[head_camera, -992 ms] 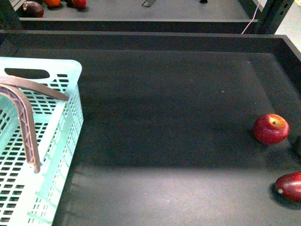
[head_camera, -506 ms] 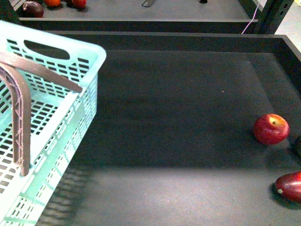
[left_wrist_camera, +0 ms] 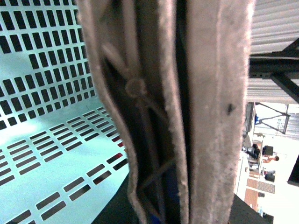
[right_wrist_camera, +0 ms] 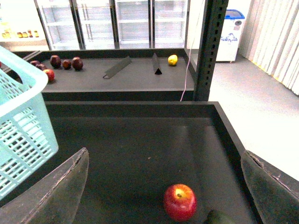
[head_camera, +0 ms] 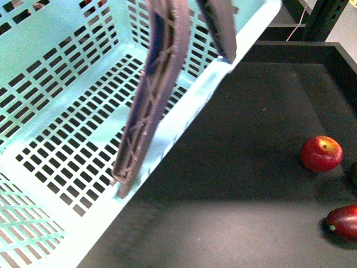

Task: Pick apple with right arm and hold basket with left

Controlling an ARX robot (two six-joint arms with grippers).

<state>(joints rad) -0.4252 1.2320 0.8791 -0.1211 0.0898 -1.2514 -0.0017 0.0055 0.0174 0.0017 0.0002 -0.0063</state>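
The red apple [head_camera: 322, 153] with a yellow blush at its stem lies on the dark tray at the right. In the right wrist view the apple [right_wrist_camera: 180, 201] sits between and below my right gripper's [right_wrist_camera: 168, 186] wide-open fingers [right_wrist_camera: 56, 191], untouched. The turquoise basket [head_camera: 67, 145] is lifted and tilted, filling the left of the front view, its brownish-grey handle [head_camera: 156, 95] hanging across it. In the left wrist view the handle [left_wrist_camera: 187, 112] fills the picture, and my left gripper is shut on it, its fingers hidden. The basket's corner [right_wrist_camera: 23, 126] shows in the right wrist view.
A dark maroon elongated fruit [head_camera: 345, 221] lies near the front right, close to the apple. A dark green thing [right_wrist_camera: 226, 218] lies next to the apple. The tray's raised wall [head_camera: 343, 67] runs along the right. Small fruits [right_wrist_camera: 60, 63] and a lemon [right_wrist_camera: 173, 59] sit on a far shelf.
The basket has risen and swung right and toward the camera, tilting steeply; it now covers the left half of the front view. Apple and maroon fruit have not moved.
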